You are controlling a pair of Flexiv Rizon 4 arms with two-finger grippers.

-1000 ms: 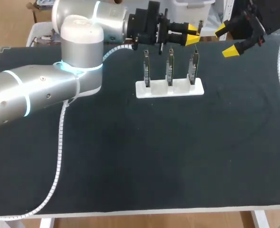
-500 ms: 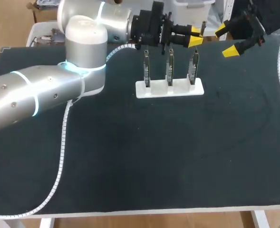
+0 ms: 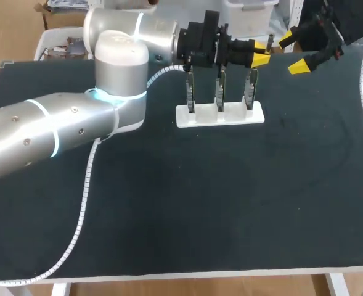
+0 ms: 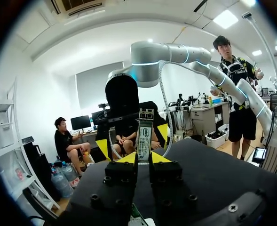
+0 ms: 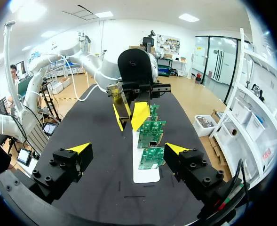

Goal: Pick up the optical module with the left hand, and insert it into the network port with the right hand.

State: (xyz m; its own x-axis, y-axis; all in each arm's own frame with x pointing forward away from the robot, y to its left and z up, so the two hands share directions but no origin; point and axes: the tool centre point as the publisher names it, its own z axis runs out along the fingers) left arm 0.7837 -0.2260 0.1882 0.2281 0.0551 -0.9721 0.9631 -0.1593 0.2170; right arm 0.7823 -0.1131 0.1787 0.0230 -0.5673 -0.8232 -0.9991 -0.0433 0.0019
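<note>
Optical module point(image 4: 144, 133) stands upright between the two yellow tips of the left hand point(image 4: 143, 158), a slim metal body with a labelled face. The fingers point(image 4: 127, 158) press on it from both sides, so that hand is closed on the module with only the module's width between the tips. In the head view the left arm comes in from the left and its hand point(image 3: 259, 57) lies level, pointing right, over the tops of three circuit boards point(image 3: 220, 92). From there the module itself shows as a small grey bar at the yellow tips. The right wrist view shows the same left hand point(image 5: 129, 115) above the far end of the row of green circuit boards point(image 5: 152, 136).

These boards stand upright, side by side, in a white holder point(image 3: 220, 115) near the back of the dark desk point(image 3: 230, 203).

At the back right corner of the desk the right hand point(image 3: 293, 53) hangs apart from the holder, its yellow tips spread wide and nothing between them. Its own view shows the right hand point(image 5: 128, 149) gaping just as wide, with the holder and boards ahead of it.

A white spiral-wrapped cable point(image 3: 82, 191) trails from the left arm across the desk.
</note>
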